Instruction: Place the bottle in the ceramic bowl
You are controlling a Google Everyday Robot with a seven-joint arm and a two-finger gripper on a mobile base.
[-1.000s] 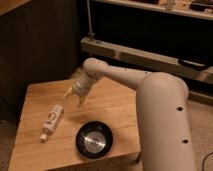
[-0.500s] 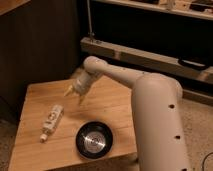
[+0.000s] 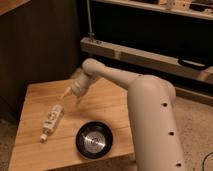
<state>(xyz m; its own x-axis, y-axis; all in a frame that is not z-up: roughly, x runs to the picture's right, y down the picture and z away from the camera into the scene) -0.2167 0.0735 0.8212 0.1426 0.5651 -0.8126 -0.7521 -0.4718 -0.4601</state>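
Note:
The bottle (image 3: pixel 51 121) is small, slim and cream-white, and lies on its side on the left part of the wooden table (image 3: pixel 35 95), cap toward the front. The ceramic bowl (image 3: pixel 95 140) is glossy black with a shiny grey inside and stands near the table's front edge, to the right of the bottle. My gripper (image 3: pixel 71 96) hangs above the table's middle, up and to the right of the bottle and behind the bowl. Its fingers are spread apart and hold nothing.
My thick white arm (image 3: pixel 150 115) fills the right side, reaching over the table's right edge. A dark shelf unit with a metal rail (image 3: pixel 145 57) stands behind the table. A dark wooden wall (image 3: pixel 35 45) is at the back left.
The gripper has dipped very slightly toward the table. The bottle and the bowl have not moved.

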